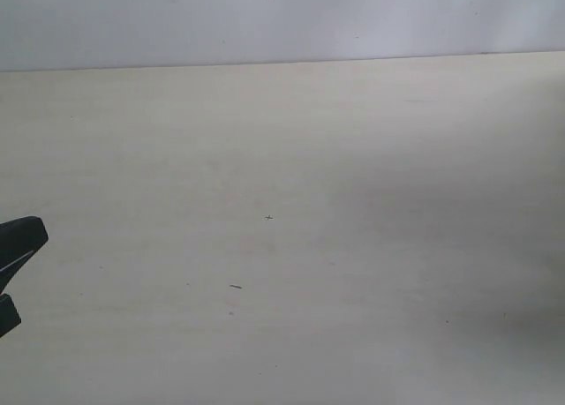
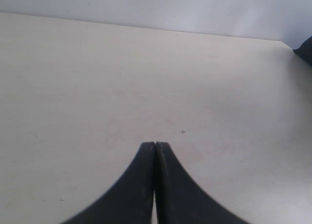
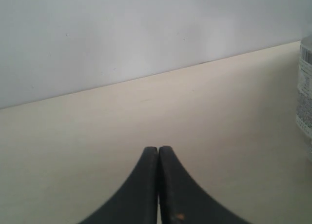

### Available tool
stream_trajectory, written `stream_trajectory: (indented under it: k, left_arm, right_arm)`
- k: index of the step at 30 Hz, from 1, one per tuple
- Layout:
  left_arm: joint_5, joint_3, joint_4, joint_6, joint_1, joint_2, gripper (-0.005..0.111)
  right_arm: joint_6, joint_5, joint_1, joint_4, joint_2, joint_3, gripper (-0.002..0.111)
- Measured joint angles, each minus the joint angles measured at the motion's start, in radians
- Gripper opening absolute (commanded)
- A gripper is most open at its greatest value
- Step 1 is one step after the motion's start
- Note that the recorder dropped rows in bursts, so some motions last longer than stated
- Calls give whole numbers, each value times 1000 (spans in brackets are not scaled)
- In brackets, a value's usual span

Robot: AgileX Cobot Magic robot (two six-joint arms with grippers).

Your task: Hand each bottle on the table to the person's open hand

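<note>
We've got left pincer (image 2: 155, 148) and right pincer (image 3: 158, 151) both closed empty, so going in unopened could tip the bottle (image 3: 306, 87).

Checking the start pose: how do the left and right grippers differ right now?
The left gripper faces a small cross mark on the table; the right gripper faces the wall, a bottle nearby. Only the left gripper shows in the exterior view. Both are black, shut, empty.
</note>
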Motion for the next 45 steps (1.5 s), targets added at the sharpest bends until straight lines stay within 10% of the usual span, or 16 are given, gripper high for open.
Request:
stream_trajectory:
  k: [21,36,45]
  left_arm:
    - [0,2,15,63,10,-7,2]
    - [360,4,68,182,480,-559,2]
    - [528,32,80,190,551,-703,2]
  right_arm:
    - [4,0,0,-4,0,0,0]
    - [6,0,0,-4,0,0,0]
    - [6,2,0,-4,0,0,0]
